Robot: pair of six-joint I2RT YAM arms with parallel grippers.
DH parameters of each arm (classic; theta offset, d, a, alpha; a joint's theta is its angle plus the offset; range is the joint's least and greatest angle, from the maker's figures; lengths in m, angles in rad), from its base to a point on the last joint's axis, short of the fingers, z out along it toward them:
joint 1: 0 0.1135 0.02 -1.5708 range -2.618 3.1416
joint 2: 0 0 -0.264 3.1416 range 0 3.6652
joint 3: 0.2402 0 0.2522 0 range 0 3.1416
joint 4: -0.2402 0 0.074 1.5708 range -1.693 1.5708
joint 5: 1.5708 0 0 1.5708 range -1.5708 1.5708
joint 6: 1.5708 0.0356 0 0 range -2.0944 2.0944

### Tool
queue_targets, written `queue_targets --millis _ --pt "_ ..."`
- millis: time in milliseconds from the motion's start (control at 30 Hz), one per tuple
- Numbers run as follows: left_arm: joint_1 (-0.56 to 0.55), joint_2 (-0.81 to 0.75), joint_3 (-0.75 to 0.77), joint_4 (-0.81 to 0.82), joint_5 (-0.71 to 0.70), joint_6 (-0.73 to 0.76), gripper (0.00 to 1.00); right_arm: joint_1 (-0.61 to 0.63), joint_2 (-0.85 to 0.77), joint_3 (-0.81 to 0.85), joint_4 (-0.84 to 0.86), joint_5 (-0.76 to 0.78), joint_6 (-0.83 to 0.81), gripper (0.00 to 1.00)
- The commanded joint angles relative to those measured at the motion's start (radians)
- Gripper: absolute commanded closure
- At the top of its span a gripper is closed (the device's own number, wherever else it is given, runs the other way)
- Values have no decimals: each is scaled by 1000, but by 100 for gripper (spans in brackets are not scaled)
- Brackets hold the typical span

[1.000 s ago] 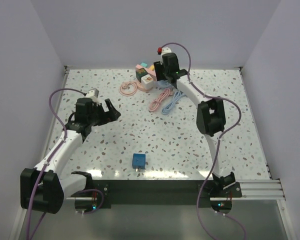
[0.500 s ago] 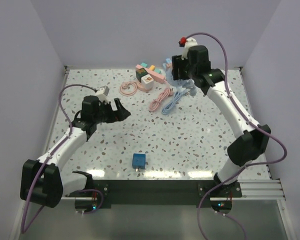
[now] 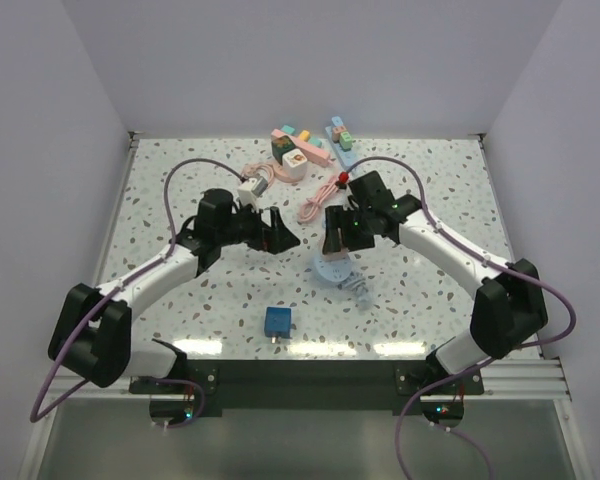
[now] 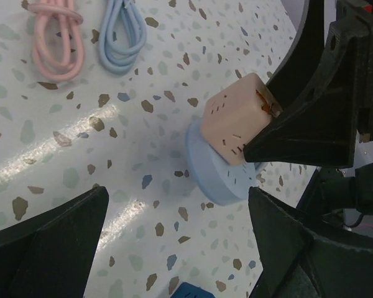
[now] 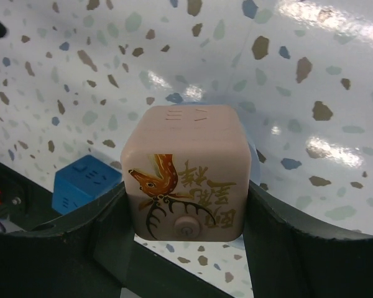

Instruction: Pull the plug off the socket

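A pink cube socket [image 5: 186, 167] with a deer picture sits between the fingers of my right gripper [image 5: 185, 186], which is shut on it. A light-blue round plug [image 4: 214, 171] is seated on the cube's underside, low over the table, and its rim shows beside the cube in the right wrist view [image 5: 252, 155]. In the top view the plug [image 3: 332, 270] is at mid-table under the right gripper [image 3: 338, 232]. My left gripper [image 3: 280, 232] is open and empty just left of it. In the left wrist view its jaws [image 4: 177, 205] stand wide apart before the cube [image 4: 236, 118].
A blue cube socket [image 3: 278, 320] lies near the front edge and shows in the right wrist view [image 5: 87, 183]. Coiled pink [image 4: 53, 31] and light-blue [image 4: 121, 37] cables lie behind the grippers. Pastel power strips [image 3: 300, 150] stand at the back wall.
My right arm has carried the pink cube with the blue plug from the back of the table down to the middle. My left arm has swung right, towards it.
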Motion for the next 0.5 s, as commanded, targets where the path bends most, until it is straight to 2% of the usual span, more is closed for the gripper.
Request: queue_targets --millis 0,200,333,467 --pt "-40 36 53 92 70 35 0 36 -65 45 150 -42 121 100" --pt "-78 102 34 150 90 14 1 70 -30 71 175 22 180 100" --pt "-80 108 6 210 114 -3 8 70 -24 89 178 70 188 100" --pt "-80 123 -11 219 120 -6 9 70 -18 111 192 58 200 100"
